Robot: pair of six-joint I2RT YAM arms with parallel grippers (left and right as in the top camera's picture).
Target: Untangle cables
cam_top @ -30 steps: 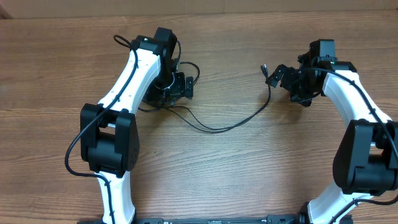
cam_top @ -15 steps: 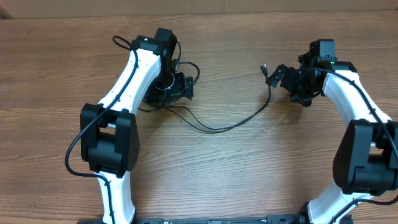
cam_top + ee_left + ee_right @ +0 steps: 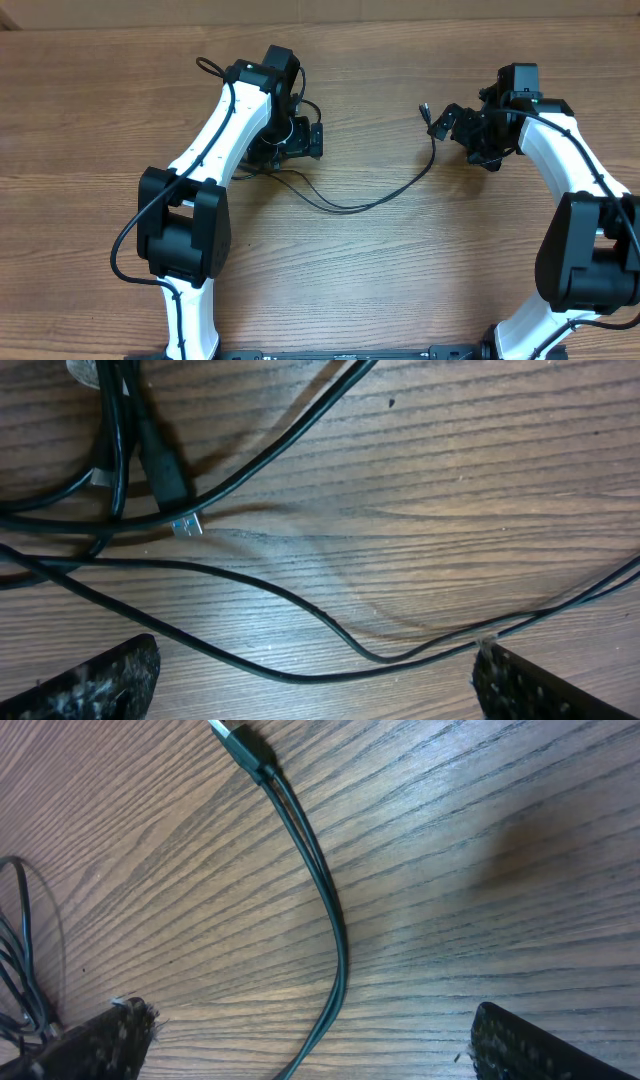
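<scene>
Moved slightly right since 1 second ago: left gripper (image 3: pixel 298 140), spread wide, gripping nothing, poised over the cables (image 3: pixel 350 205) tangled at upper left, likely to pick a strand. Unmoved at upper right: right gripper (image 3: pixel 460 128), also wide and empty, with 1 plug (image 3: pixel 232 738) ahead and its strand running between its fingertips.

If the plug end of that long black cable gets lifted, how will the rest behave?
Probably floppy: the cable lies in a loose curve, so it should drape rather than hold shape. Likely light, being so thin. Its far end runs into a tangle of cords, so it may snag and drag those along.
</scene>
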